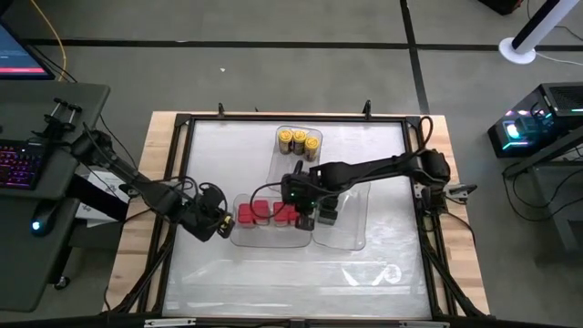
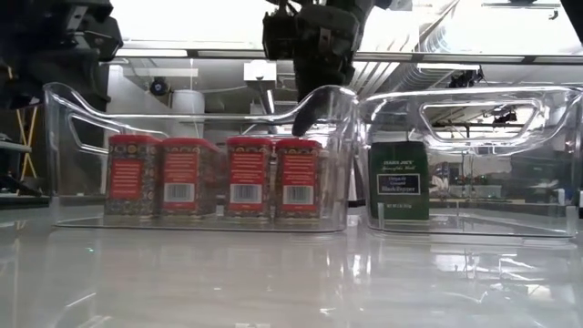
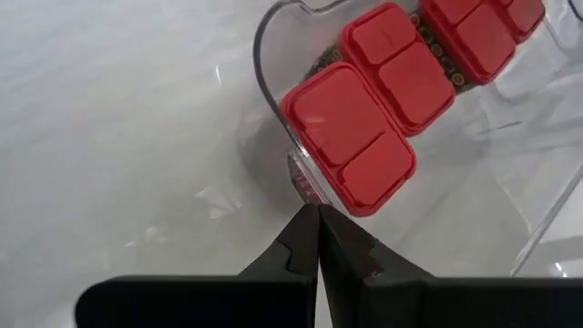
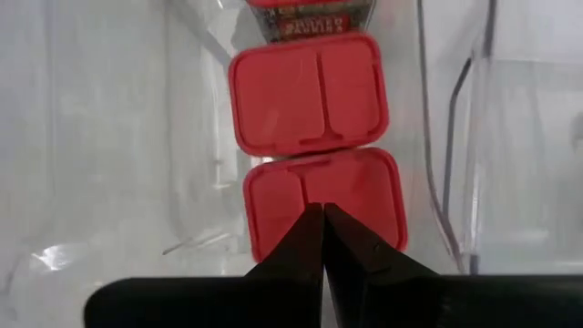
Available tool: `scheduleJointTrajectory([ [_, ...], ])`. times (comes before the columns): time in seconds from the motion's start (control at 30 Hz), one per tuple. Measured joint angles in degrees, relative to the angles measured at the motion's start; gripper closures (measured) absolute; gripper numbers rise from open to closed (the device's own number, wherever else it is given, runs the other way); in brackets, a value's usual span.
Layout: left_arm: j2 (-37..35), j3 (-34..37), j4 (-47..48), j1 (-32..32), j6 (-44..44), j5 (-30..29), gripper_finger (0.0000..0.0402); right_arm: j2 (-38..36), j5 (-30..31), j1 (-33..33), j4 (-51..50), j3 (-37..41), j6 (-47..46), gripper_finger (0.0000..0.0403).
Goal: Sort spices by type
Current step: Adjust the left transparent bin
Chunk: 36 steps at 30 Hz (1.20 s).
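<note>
Just under the right tool, clenched empty, a red spice tin, left tool clenched beside the tray

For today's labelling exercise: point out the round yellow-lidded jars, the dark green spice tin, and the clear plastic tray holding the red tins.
Round yellow-lidded jars [image 1: 299,140], high view, middle jar's lid.
Dark green spice tin [image 2: 399,179], low view, front label.
Clear plastic tray [image 2: 68,137], low view, left end wall.

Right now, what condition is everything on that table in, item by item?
Red spice tins: four upright in a row, lids shut, in left clear tray.
Dark tin: upright in right clear tray.
Yellow-lidded jars: grouped in far tray.
Left gripper: shut, empty.
Right gripper: shut, empty, above red tins.
</note>
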<state>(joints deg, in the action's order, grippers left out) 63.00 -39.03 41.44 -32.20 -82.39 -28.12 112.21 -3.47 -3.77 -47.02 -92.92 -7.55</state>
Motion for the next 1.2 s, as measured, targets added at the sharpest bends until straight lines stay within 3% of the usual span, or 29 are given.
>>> scheduleJointTrajectory([
  [0.6, 7.0, 0.0, -6.5, 0.1, -3.0, 1.3, 0.0401, 2.7, -0.6, -0.2, 4.5, -0.1, -1.6, 0.0403],
  [1.0, 6.4, 0.0, -6.5, 0.9, -0.6, 1.9, 0.0401, -2.3, 1.7, 0.6, 2.8, 0.1, -0.9, 0.0403],
  [1.07, 6.4, 0.0, -6.4, 1.5, 0.8, 1.9, 0.0401, -2.8, 0.2, 0.7, 4.7, 0.1, -0.9, 0.0403],
  [1.2, 6.4, 0.0, -6.7, 3.0, 3.1, 1.9, 0.0401, -3.0, -9.9, 0.9, 10.8, 0.0, -1.1, 0.0403],
])
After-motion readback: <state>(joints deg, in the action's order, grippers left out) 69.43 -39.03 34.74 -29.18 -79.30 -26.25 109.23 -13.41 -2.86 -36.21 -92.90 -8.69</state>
